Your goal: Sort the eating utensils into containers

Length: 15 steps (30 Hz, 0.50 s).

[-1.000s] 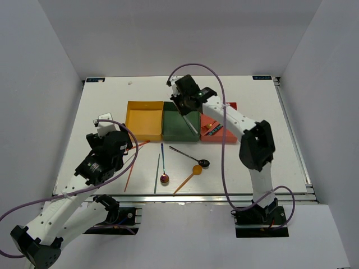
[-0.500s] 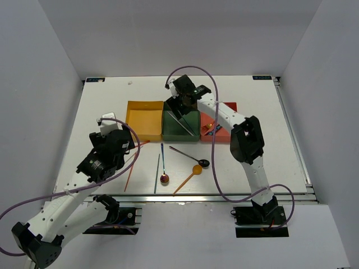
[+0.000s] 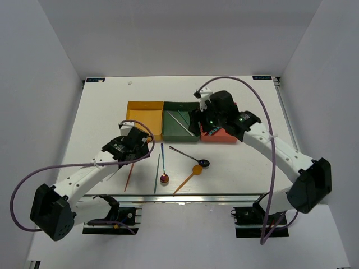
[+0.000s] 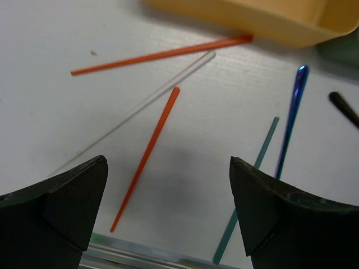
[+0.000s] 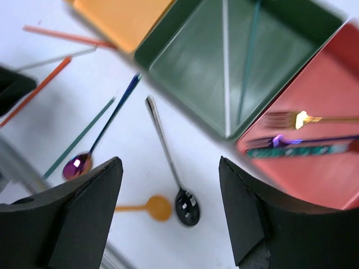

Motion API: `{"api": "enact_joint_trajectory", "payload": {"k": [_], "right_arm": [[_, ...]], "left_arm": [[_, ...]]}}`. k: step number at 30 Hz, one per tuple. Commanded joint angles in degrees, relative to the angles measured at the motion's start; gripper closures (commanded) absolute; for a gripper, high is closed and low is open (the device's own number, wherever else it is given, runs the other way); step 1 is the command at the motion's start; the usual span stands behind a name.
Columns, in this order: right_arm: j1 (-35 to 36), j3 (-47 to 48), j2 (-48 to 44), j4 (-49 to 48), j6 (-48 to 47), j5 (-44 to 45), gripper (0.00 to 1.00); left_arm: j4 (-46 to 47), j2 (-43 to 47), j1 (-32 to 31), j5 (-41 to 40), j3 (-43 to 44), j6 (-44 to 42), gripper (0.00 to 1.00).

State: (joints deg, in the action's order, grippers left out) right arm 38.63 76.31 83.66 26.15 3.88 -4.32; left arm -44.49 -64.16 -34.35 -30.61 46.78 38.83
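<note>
- The left end effector is hanging low over the bench, fingers spread wide and gripping nothing.
- In the left wrist view an orange chopstick is lying in the gap, nearer the left-hand finger, slanting from lower left up toward centre.
- A clear chopstick is passing just beside its upper end. A red-orange chopstick is running across the upper frame to the yellow-orange tray.
- A teal chopstick and the blue handle of the purple spoon are lying by the right-hand finger.
- The right end effector is hovering over the bench with fingers spread, empty.
- In the right wrist view the black spoon is lying right in the gap, with the bowl of the orange spoon just beside its bowl at lower centre.
- The dark green tray, at upper centre, is holding a white chopstick and a second teal chopstick.
- The red tray, at right, is holding a gold fork, a purple utensil and a green utensil; both are blurred.
</note>
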Motion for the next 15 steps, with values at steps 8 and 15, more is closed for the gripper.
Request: {"api": "enact_joint_trajectory", "payload": {"k": [8, 15], "right_arm": [[-0.05, -20.05, -14.66, -12.26, 6.23, -9.39, 0.26], [0.22, -22.70, -18.09, -13.14, 7.19, -11.42, 0.26]], "left_arm": [[6.60, -4.56, 4.90, 6.00, -7.66, 5.64, 0.02], [12.76, -7.37, 8.60, 9.34, -12.94, 6.26, 0.08]]}}
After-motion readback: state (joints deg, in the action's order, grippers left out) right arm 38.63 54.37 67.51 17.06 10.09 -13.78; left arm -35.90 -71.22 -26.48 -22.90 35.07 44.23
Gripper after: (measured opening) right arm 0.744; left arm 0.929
